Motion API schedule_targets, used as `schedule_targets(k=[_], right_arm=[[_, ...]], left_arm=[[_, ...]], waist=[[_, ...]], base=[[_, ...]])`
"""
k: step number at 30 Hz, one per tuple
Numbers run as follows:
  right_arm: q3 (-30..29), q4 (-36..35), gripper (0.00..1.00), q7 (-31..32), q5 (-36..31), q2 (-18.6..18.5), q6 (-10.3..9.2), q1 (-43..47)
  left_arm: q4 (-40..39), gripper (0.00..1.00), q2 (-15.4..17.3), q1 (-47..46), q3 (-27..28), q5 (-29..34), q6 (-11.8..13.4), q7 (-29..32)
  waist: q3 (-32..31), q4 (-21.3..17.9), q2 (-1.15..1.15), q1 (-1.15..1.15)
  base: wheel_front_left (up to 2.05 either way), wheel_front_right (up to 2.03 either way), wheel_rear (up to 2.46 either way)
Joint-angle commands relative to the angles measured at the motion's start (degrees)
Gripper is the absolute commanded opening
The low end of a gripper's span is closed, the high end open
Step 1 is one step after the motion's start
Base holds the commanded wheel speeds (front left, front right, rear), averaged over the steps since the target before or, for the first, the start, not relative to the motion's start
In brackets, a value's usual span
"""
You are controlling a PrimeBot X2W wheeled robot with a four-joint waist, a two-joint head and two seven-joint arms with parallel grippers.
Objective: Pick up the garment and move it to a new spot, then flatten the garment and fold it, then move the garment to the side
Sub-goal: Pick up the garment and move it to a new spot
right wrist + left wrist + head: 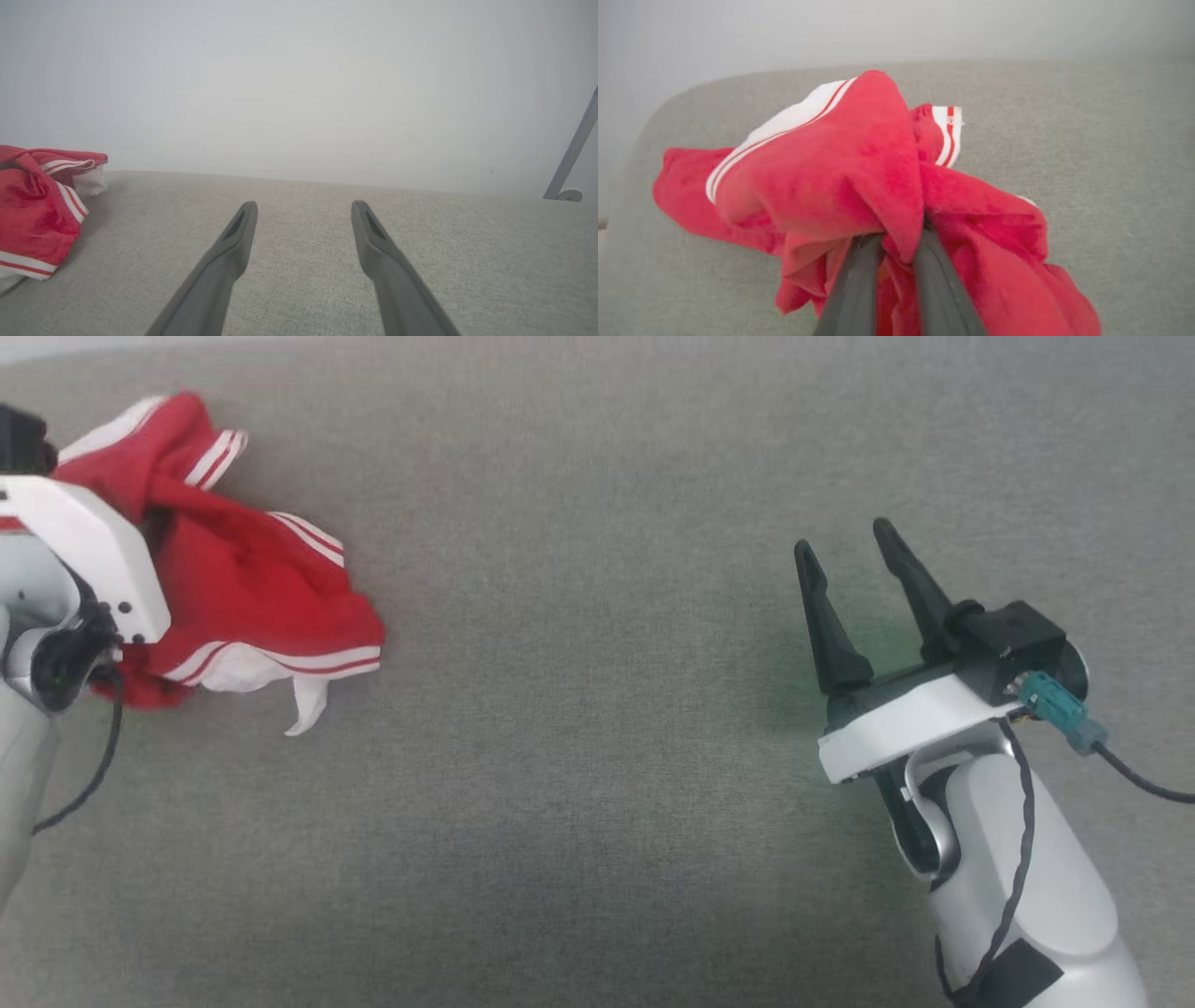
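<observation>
Now I'm clamping left gripper (899, 247) on a fold of the limp garment (252, 588), ten o'clock; right gripper (843, 539) gaping.

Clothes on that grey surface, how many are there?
1: the red-and-white garment, bunched at the left, pinched between the left fingers. Anything beneath it is hidden.

The desk (597, 784) is covered in a pale grey woven fabric, and one rounded corner of it is seen in the left wrist view against a plain light background. The garment (252, 588) is found crumpled in a heap at the far left of the head view, its red cloth bunched up with red-and-white striped trim turned outward. A small white flap is spread on the fabric at the heap's near edge, and a soft shadow is cast just beside it.
</observation>
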Motion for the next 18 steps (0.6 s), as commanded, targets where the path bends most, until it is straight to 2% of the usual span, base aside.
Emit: schedule_targets(k=[1,9,10,16,18], right_arm=[[-0.3,0.0,1.00,-0.1,0.5,0.3,0.00,0.9],[-2.2,-1.4,1.00,-0.1,2.4,0.7,0.00,3.5],[-2.2,-1.4,1.00,-0.1,2.4,0.7,0.00,3.5],[-3.0,-3.1,1.00,-0.1,6.5,0.7,0.00,4.8],[-3.5,-3.7,1.00,-0.1,8.5,0.7,0.00,5.1]], left_arm=[[-1.7,0.00,-0.1,-0.9,-1.3,0.3,-0.1,-1.2],[-15.1,0.00,0.1,-6.5,-12.9,1.3,-0.1,-3.7],[-15.1,0.00,0.1,-6.5,-12.9,1.3,-0.1,-3.7],[-23.9,0.00,-1.7,-12.4,-24.7,0.3,-0.1,-4.1],[-26.3,0.00,-2.7,-16.1,-31.1,-0.1,0.0,-5.6]], waist=[[-1.4,-1.2,0.00,0.00],[-1.6,-8.1,0.00,0.00],[-1.6,-8.1,0.00,0.00],[0.6,-14.7,0.00,0.00],[2.3,-18.0,0.00,0.00]], base=[[0.00,0.00,0.00],[0.00,0.00,0.00],[0.00,0.00,0.00],[0.00,0.00,0.00],[0.00,0.00,0.00]])
